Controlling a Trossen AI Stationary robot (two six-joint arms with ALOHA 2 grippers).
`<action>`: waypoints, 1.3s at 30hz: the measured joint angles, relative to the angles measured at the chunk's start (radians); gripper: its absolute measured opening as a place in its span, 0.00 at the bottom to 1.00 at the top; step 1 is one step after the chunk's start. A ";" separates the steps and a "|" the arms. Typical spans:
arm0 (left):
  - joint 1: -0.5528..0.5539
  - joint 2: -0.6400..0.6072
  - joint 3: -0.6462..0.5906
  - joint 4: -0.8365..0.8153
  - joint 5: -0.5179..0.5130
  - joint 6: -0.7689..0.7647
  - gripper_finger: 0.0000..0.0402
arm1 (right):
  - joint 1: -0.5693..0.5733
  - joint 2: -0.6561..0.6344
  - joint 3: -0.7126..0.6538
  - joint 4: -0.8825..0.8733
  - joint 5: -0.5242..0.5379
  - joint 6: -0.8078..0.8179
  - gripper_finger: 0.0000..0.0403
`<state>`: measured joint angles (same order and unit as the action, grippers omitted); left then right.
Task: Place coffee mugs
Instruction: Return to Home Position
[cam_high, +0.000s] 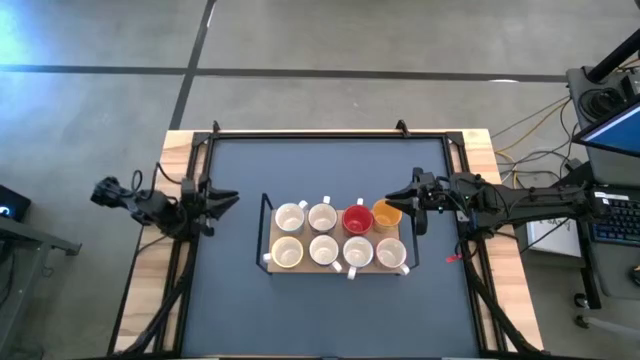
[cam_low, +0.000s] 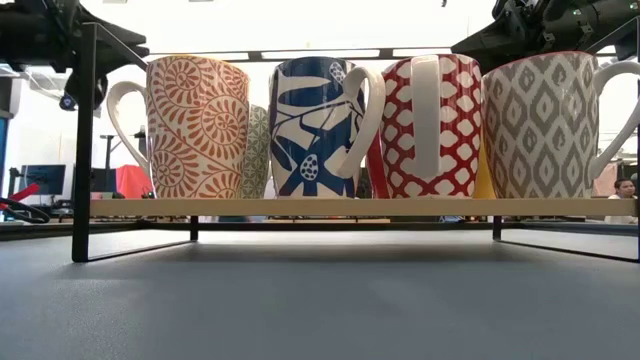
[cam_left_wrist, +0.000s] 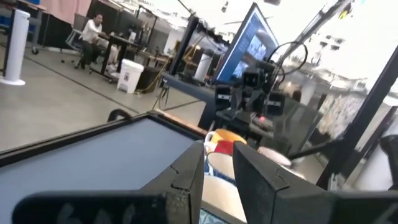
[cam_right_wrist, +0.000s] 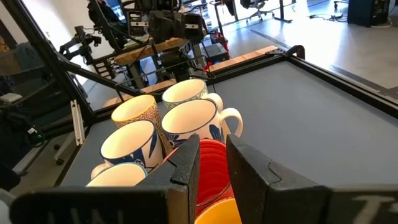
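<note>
Eight coffee mugs stand upright in two rows on a wooden rack (cam_low: 320, 207) with a black wire frame (cam_high: 265, 232) at the table's middle. Seen from above, one is red (cam_high: 357, 219) inside, one orange (cam_high: 386, 213), and the others cream (cam_high: 290, 217). In the low view the near row shows patterned sides (cam_low: 195, 125). My right gripper (cam_high: 393, 197) hovers level just above the orange mug (cam_right_wrist: 217, 213) and red mug (cam_right_wrist: 211, 168). A narrow gap shows between its fingers, with nothing in it. My left gripper (cam_high: 232, 197) stands at the table's left edge, pointing toward the rack, slightly open (cam_left_wrist: 219, 155) and empty.
A raised black frame (cam_high: 330, 133) borders the dark table top, with wooden margins outside it. Bare table surface lies on the near and far sides of the rack. A monitor and cables (cam_high: 610, 130) stand beyond the right edge. A person (cam_left_wrist: 93, 31) sits far off in the room.
</note>
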<state>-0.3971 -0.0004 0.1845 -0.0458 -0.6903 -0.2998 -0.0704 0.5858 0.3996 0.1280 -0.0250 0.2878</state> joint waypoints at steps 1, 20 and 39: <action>0.000 -0.001 -0.019 0.031 0.000 0.000 0.17 | 0.000 0.000 0.000 0.000 0.000 0.000 0.17; 0.001 0.001 -0.172 0.207 0.012 -0.016 0.17 | 0.000 0.000 0.000 0.000 0.000 0.000 0.17; 0.001 0.005 -0.166 0.196 -0.079 0.004 0.17 | 0.000 0.000 0.000 0.000 0.000 0.000 0.17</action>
<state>-0.3962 0.0048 0.0181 0.1505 -0.7692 -0.2962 -0.0704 0.5861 0.3996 0.1280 -0.0250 0.2878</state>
